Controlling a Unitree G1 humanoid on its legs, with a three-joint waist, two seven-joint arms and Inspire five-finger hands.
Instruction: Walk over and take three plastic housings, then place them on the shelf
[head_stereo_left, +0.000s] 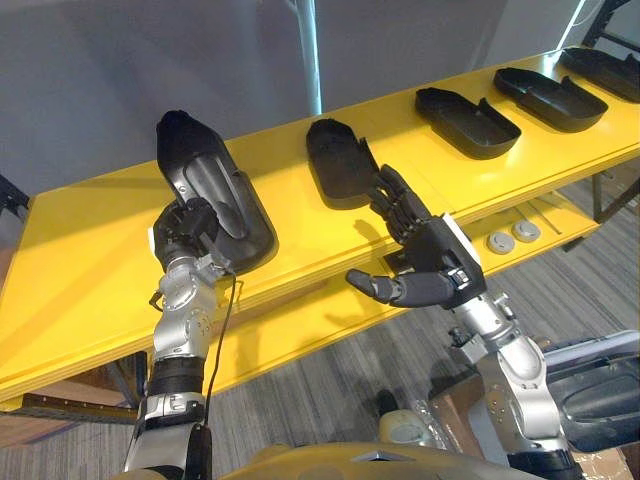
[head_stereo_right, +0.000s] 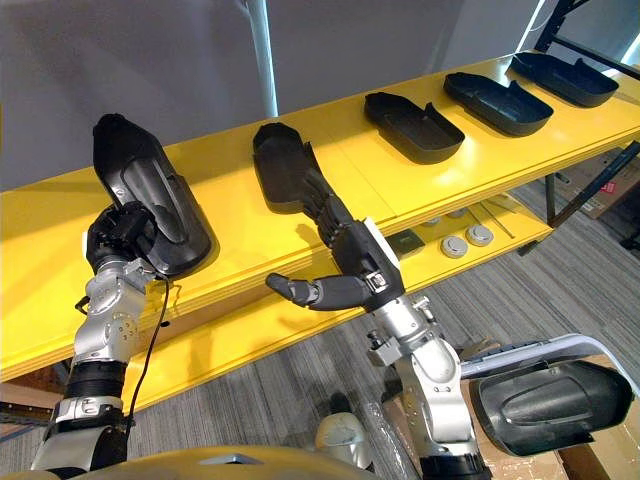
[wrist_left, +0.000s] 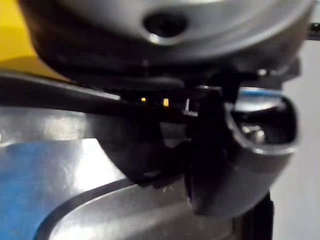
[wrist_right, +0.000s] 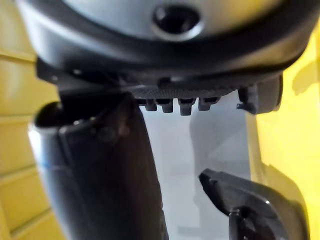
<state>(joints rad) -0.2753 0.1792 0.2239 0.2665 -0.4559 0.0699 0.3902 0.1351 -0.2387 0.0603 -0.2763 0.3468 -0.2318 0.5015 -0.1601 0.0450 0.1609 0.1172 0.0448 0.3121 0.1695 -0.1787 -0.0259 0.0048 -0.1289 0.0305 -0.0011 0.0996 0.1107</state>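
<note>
"Housings: where were they?"

"Several lay in a row along the yellow shelf (head_stereo_left: 90, 260). The leftmost housing (head_stereo_left: 210, 190) looked tilted, its near end at the shelf's front edge, because the left hand (head_stereo_left: 185, 230) had its fingers closed on the housing's left side edge. I'd judge it was being set down."

"And the right hand (head_stereo_left: 425, 255)?"

"Empty, with fingers straight and thumb spread, just beside the next housing (head_stereo_left: 338, 160). I couldn't tell if it was touching. A spare housing (head_stereo_right: 540, 400) lay low at the robot's right, off the shelf, probably waiting its turn."

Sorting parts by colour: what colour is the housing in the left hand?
Black; the housing in the left hand shows best in the left eye view.
</note>
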